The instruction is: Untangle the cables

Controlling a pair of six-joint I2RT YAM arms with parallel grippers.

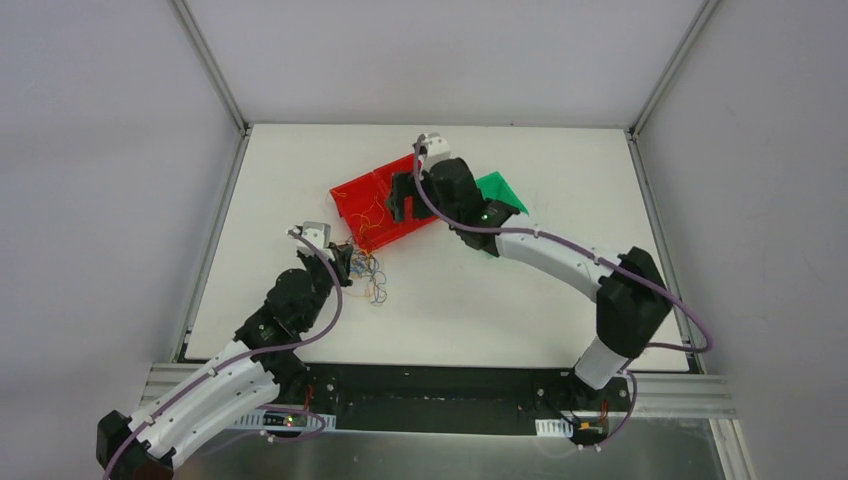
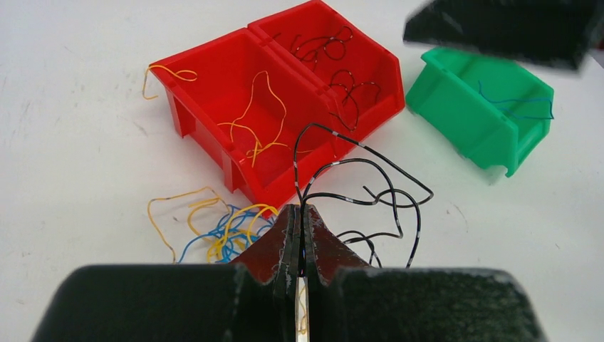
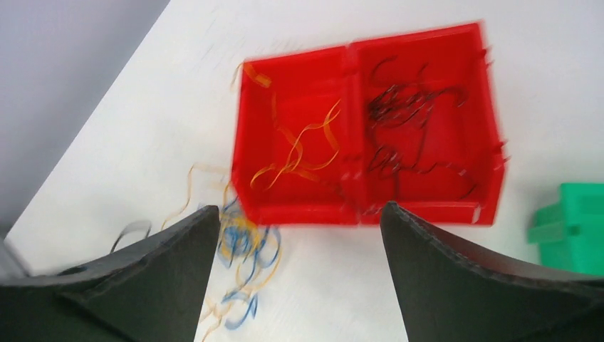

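The cables [image 1: 372,275] are a small clump of thin yellow, blue and black wires on the white table, just in front of the red bins. In the left wrist view the yellow and blue clump [image 2: 214,231] lies left of my fingers. My left gripper [image 2: 300,211] is shut on looping black wires [image 2: 370,192], which rise from its tips; it sits at the clump's left edge [image 1: 345,262]. My right gripper [image 3: 300,208] is open and empty, hovering above the red bins [image 1: 400,205]. The clump is blurred in the right wrist view [image 3: 242,242].
Two red bins stand side by side: one [image 2: 203,107] holds yellow wires, the other [image 2: 281,18] black wires. A green bin [image 2: 470,107] to their right holds a blue wire. One yellow wire [image 2: 167,73] hangs over the red bin's left rim.
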